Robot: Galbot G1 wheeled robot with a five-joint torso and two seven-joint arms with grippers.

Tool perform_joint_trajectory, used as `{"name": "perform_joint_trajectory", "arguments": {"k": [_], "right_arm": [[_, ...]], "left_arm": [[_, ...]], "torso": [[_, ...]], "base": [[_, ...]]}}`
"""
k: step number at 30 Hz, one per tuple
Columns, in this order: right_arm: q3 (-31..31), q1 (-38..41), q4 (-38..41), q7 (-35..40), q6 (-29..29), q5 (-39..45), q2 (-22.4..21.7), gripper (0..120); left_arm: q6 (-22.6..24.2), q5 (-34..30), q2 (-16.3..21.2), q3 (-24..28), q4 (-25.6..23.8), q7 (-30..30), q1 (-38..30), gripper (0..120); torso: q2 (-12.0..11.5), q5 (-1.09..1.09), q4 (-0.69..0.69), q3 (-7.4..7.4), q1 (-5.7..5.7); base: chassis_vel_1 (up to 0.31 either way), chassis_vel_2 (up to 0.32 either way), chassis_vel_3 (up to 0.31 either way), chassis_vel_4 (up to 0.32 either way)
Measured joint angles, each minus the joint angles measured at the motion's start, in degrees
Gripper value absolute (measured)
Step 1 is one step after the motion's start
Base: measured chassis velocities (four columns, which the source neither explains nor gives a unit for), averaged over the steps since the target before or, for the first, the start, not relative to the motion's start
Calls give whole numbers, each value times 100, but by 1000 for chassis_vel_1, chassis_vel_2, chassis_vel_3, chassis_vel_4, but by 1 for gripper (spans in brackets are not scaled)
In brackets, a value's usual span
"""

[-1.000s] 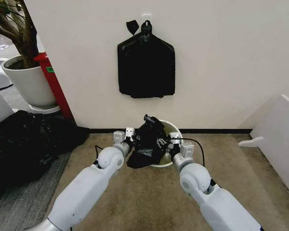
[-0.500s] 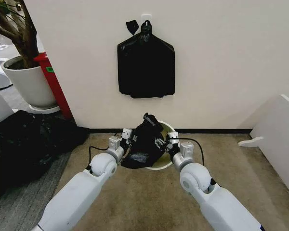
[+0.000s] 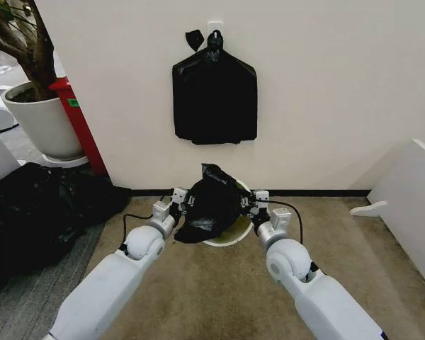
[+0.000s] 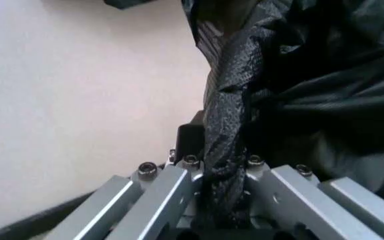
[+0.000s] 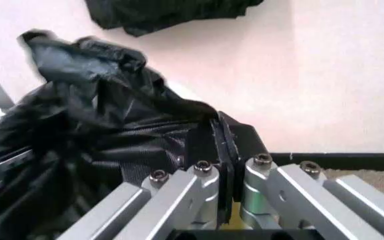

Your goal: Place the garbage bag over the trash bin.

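The garbage bag (image 3: 211, 203), glossy black and wrinkled, hangs stretched between my two grippers over the mouth of the trash bin (image 3: 230, 239). The bin's cream-white rim shows below and to the right of the bag. My left gripper (image 3: 183, 200) is shut on the bag's left edge; in the left wrist view a twisted strand of the bag (image 4: 227, 125) runs down between the fingers of the left gripper (image 4: 222, 155). My right gripper (image 3: 248, 204) is shut on the right edge. In the right wrist view, the right gripper (image 5: 221, 142) pinches the film of the bag (image 5: 92, 130) between its black pads.
The bin stands against a white wall with a black baseboard. A flat bundle of black bags (image 3: 214, 95) hangs on the wall above. At the left are a white planter pot (image 3: 44, 122), a red post (image 3: 81, 127) and a heap of black plastic (image 3: 35, 212). A white panel (image 3: 411, 205) stands at the right.
Both grippers have moved forward toward the wall with the bag, the left one also farther left. The bag is higher and more spread, and the bin's near rim still shows beneath it.
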Motion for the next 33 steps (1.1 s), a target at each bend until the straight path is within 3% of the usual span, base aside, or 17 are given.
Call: {"name": "perform_joint_trajectory", "arguments": {"k": [11,14,19,24,29,33], "right_arm": [[96,4,-131,113,100,-9,12,0],[155,-21,-213,295,-55,-5,-3,0],[167,-78,-213,301,-119,63,-39,0],[105,-243,17,237,-324,610,-156,0],[160,-319,338,353,-900,1616,-236,0],[215,-289,362,343,-969,1822,-275,10]], "left_arm": [[-279,101,264,-346,-133,331,257,1],[-584,-4,452,-480,-278,742,377,1],[-680,-203,493,-518,-353,826,418,1],[-657,-613,492,-545,-428,805,389,1],[-562,-979,534,-561,-466,804,286,1],[-526,-1095,544,-576,-467,804,231,1]], "torso": [[0,1,1,0,0],[0,0,2,0,0],[0,0,2,0,0],[0,0,2,0,0],[0,1,1,0,0],[0,1,2,0,0]], "base": [[0,0,0,0],[0,0,0,0],[0,0,0,0],[0,0,0,0],[0,0,0,0],[0,0,0,0]]}}
